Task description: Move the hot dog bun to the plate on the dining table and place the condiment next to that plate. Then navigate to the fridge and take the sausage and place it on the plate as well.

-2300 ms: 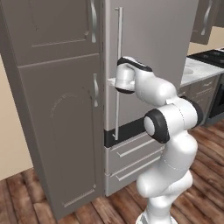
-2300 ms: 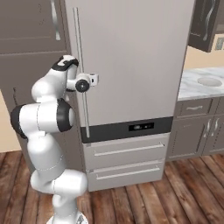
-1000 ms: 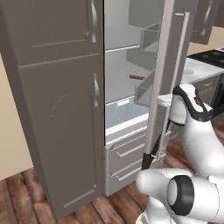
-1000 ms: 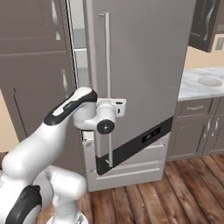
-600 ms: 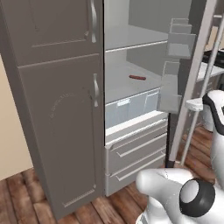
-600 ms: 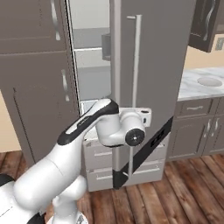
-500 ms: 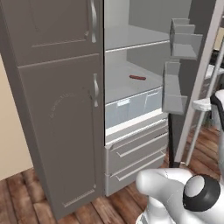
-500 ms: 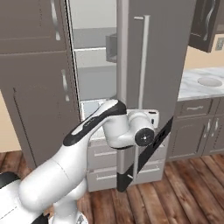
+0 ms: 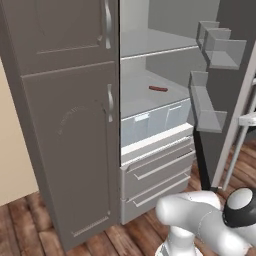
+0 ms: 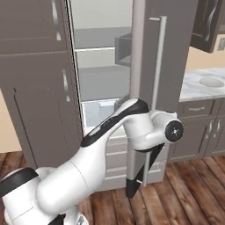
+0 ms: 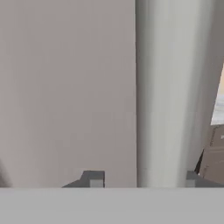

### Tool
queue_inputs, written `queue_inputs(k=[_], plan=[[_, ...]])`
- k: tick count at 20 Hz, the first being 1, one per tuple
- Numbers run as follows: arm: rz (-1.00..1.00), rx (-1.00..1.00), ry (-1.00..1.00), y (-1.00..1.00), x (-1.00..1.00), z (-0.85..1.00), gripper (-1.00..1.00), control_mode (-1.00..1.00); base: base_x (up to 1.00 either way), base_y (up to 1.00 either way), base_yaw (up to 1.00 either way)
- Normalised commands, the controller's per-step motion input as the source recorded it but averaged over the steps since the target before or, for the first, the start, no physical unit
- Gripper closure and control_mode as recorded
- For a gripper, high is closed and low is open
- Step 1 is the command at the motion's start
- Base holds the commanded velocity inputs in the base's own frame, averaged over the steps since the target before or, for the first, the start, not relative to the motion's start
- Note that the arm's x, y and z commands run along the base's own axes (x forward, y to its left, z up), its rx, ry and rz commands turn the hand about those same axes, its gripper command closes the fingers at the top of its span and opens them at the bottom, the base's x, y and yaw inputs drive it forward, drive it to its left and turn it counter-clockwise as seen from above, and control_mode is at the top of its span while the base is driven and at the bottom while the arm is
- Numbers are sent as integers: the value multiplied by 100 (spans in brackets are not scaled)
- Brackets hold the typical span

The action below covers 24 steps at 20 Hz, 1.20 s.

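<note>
The tall grey refrigerator door (image 10: 151,79) now stands swung wide, where a moment ago it was only part way out; in the left base view its inner side faces the room, with pale grey door bins (image 9: 216,47) stacked along it, and more of the fridge interior shows than before.

The two-finger gripper (image 11: 142,179) sits right at the door's long, pale metal vertical handle (image 11: 164,92); in the hand view the two dark fingertips (image 11: 92,178) stand apart, one on each side of the bar, with a gap beside it, so the jaws are parted and no longer pinching the handle as they were a second ago; whether either tip still touches the bar cannot be told.

The small reddish-brown sausage (image 9: 158,89) lies on the pale middle shelf (image 9: 140,97) inside the fridge, well away from the gripper, on the far side of the open door from it; it has not moved.

Below that shelf is a clear crisper drawer (image 9: 155,122), and under it two grey freezer drawers (image 9: 160,172) with bar pulls; beside the fridge, away from the gripper, stands a tall grey cabinet (image 9: 65,125) with curved handles; beyond the door, near the gripper's side, is a marble-topped counter (image 10: 204,85) over grey cupboards; the floor is dark reddish wood planks (image 10: 184,193); a beige wall (image 9: 12,150) shows at the edge.
</note>
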Motion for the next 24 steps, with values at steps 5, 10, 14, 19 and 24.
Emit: queue_inputs(k=[5,10,14,19,24], plan=[[-17,0,0,8,-99,12,-100,-100,0,0,0],[-36,-13,-13,4,-94,7,-100,-100,0,0,0],[-54,-21,-18,-3,-29,0,-100,-100,0,0,0],[-51,-16,-9,-18,-22,7,-100,-100,0,0,0],[-29,-5,-1,35,-91,28,-100,-100,0,0,0]])
